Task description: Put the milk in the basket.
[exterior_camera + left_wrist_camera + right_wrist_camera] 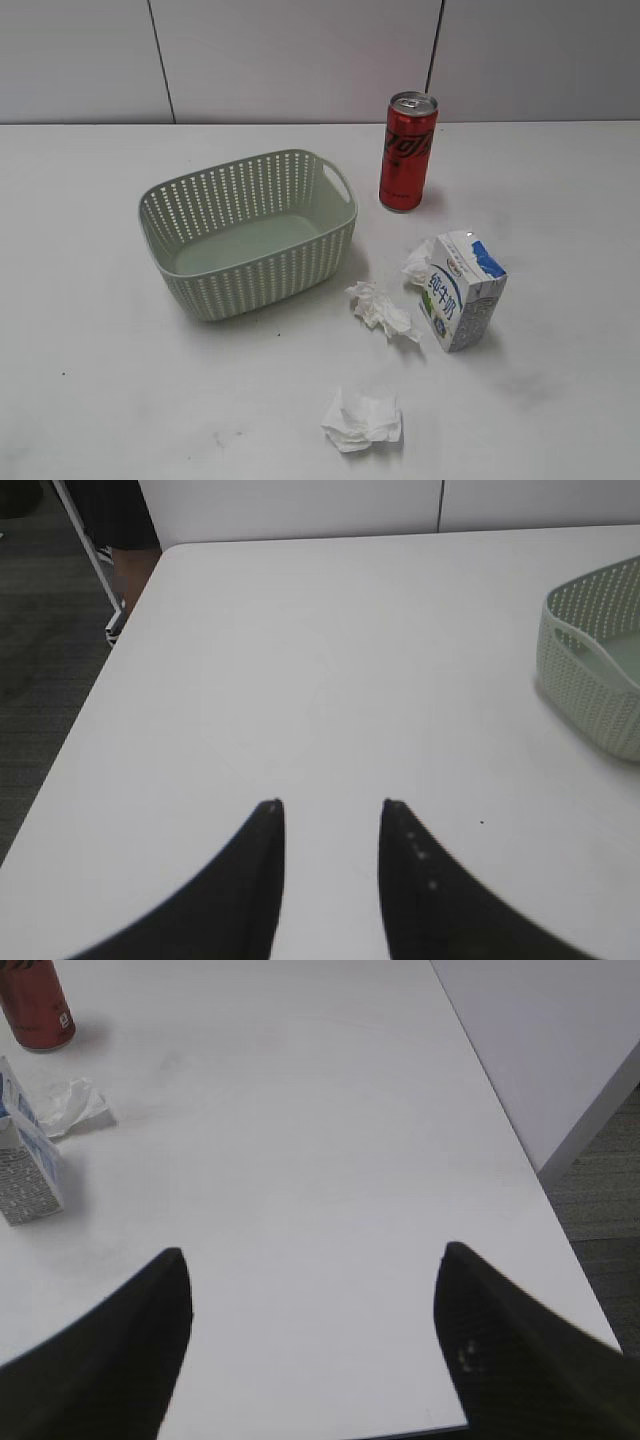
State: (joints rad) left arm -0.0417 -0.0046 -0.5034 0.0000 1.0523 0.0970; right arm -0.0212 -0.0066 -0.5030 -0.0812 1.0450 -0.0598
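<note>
1. The milk (461,290) is seen standing upright on the white worktop (90,380), to the right of the basket (250,232) and apart from it, so it is outside the basket.
2. The basket is placed on the worktop left of the milk; its inside is seen without any object, and one cut-out handle is turned toward the red can (408,151).
3. The red can is found upright behind the milk, near the right rear corner of the basket but not touching it.
4. Three crumpled tissues are seen around the milk: one tissue (419,262) is pressed against its left rear side, a second tissue (380,309) is lying just to its left, between milk and basket, and a third tissue (362,420) is lying in front of the milk, nearer to the camera.
5. In the left wrist view, the left fingers (270,825) are held a little apart over bare worktop, and nothing is gripped between them; the basket is seen at the right edge, well apart from them.
6. In the right wrist view, the right fingers (175,1280) are spread wide over bare worktop, and nothing is held; the milk is seen at the left edge, not touched by them, with one tissue and the red can behind it.
7. In the exterior view, neither arm is seen near the milk.
</note>
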